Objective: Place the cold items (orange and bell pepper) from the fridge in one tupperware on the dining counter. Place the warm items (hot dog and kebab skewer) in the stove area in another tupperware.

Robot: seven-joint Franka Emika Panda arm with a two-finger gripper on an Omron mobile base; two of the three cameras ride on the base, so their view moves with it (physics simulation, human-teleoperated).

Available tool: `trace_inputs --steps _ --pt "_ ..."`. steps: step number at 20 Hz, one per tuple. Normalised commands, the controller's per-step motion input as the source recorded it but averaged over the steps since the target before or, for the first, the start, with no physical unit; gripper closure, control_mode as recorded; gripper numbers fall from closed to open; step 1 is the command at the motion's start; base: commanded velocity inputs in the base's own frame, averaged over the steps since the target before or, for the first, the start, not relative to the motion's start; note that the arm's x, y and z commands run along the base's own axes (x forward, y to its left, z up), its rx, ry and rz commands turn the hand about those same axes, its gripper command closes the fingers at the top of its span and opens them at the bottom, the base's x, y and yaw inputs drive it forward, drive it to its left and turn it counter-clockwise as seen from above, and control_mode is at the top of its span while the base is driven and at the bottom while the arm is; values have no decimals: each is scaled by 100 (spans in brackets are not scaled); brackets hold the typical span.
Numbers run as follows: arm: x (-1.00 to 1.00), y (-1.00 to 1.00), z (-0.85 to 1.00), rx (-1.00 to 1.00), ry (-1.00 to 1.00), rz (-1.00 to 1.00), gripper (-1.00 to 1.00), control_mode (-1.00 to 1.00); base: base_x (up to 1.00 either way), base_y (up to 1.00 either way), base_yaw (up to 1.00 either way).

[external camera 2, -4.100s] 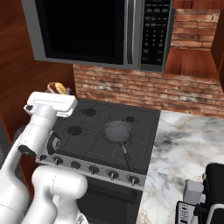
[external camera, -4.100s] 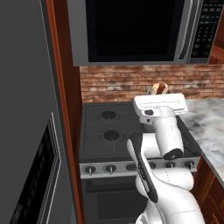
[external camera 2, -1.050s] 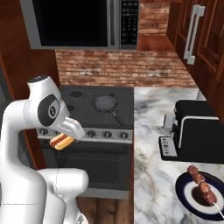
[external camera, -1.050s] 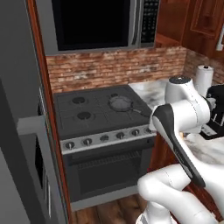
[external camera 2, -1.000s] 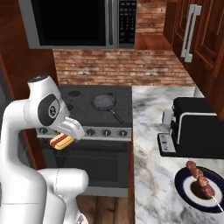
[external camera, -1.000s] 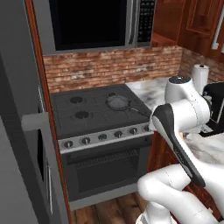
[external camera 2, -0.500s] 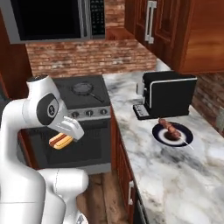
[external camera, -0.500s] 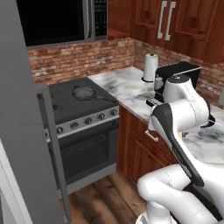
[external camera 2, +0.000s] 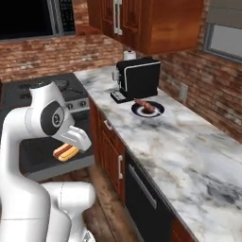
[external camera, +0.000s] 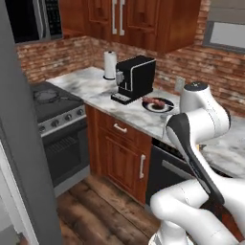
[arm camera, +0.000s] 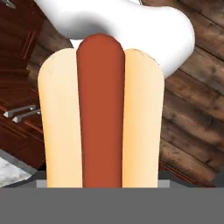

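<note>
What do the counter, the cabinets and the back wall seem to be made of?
Counter: marble or look-alike stone, white with grey veins, slightly glossy.
Cabinets: reddish-brown wood, panelled fronts with metal handles.
Wall: red brick with pale mortar lines, matte.

arm: folded low; hot dog (external camera 2: 65, 151) held; kebab skewer (external camera 2: 145, 106) on plate (external camera 2: 158, 112)
</note>
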Motion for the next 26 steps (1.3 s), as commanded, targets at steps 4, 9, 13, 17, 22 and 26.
trace_inputs --steps 4,9,13,17,22,26 --pt "0 0 0 0 0 0 100 100 -78 11 -49" --pt "0 0 0 0 0 0 100 100 -74 13 -52" --pt "0 0 0 0 0 0 100 100 -92 2 -57" --pt "0 0 0 0 0 0 100 100 -100 11 -52" --pt "0 0 0 0 0 0 100 100 -100 21 -49" --pt "0 0 0 0 0 0 100 100 -100 32 -47"
